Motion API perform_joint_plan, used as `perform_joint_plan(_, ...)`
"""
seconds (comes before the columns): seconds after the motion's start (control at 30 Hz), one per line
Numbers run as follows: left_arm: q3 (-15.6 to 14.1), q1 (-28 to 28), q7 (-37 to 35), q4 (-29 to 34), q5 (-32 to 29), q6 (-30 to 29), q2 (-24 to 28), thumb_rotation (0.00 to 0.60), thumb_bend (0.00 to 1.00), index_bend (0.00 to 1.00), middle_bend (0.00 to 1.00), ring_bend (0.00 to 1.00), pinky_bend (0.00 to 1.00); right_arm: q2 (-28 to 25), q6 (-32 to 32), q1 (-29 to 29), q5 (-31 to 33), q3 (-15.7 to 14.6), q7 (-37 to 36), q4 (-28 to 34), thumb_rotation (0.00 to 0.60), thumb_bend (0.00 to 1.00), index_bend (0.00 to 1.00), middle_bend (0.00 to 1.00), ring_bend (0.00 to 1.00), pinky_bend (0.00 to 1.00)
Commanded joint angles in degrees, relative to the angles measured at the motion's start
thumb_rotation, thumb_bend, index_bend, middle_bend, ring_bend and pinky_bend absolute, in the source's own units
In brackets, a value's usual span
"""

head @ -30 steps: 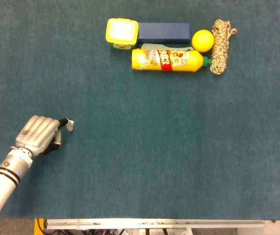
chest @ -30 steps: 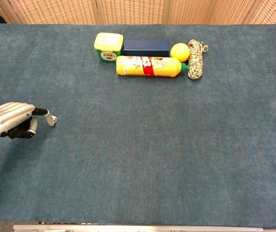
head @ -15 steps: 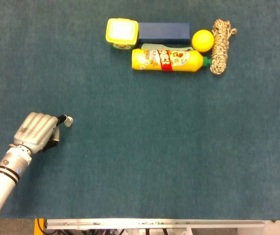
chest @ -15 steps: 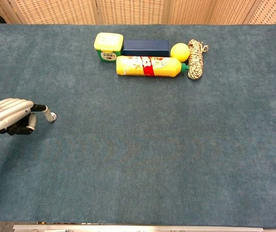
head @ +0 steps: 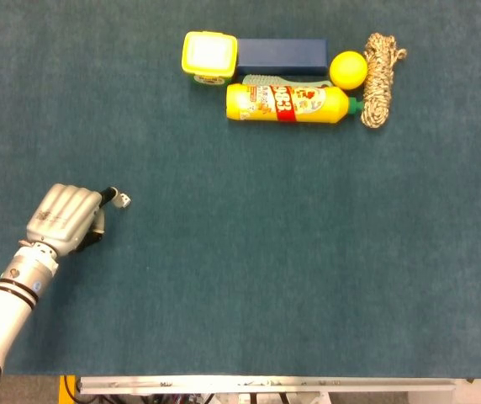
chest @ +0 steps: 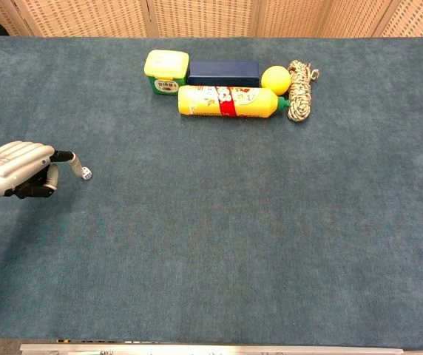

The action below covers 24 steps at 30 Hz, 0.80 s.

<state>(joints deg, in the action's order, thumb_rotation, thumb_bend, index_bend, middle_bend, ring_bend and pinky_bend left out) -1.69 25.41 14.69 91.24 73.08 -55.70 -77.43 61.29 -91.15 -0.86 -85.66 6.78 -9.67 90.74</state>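
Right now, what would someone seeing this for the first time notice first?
The bright cluster at the far edge of the blue table: a yellow bottle lying on its side, with a yellow ball and a coiled rope beside it. Then the left hand, near left, fingers curled, at a small white die.

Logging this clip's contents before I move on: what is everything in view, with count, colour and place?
tub: one, yellow lid, far end of the row at the table's far side.
box: one, dark blue, beside the tub.
bottle: one, yellow with red band and green cap, lying in front of the box.
ball: one, yellow, between box and rope.
rope: one, beige, coiled, other end of the row.
die: one, white, at the robot hand's fingertip.
table: one, teal cloth.
left robot hand: one, silver, fingers curled, near left; right not seen.
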Motion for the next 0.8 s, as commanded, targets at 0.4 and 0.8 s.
perform_joint_plan(0.4, -1.18, -0.28, 1.82, 1.72, 0.68, -0.62, 0.45, 0.6, 1.0, 0.35, 1.0, 0.94, 0.93, -0.19, -0.34, 0.14, -0.13, 0.04, -0.49, 0.02, 0.6, 0.52, 0.36, 0.4, 0.25, 0.51)
perform_joint_plan(0.8, -0.79, 0.01, 1.87, -0.29, -1.0, 0.25, -0.36, 0.6, 1.0, 0.35, 1.0, 0.94, 0.93, -0.22, -0.29, 0.14, 0.03, 0.12, -0.55, -0.02, 0.6, 0.52, 0.36, 0.4, 0.25, 0.51)
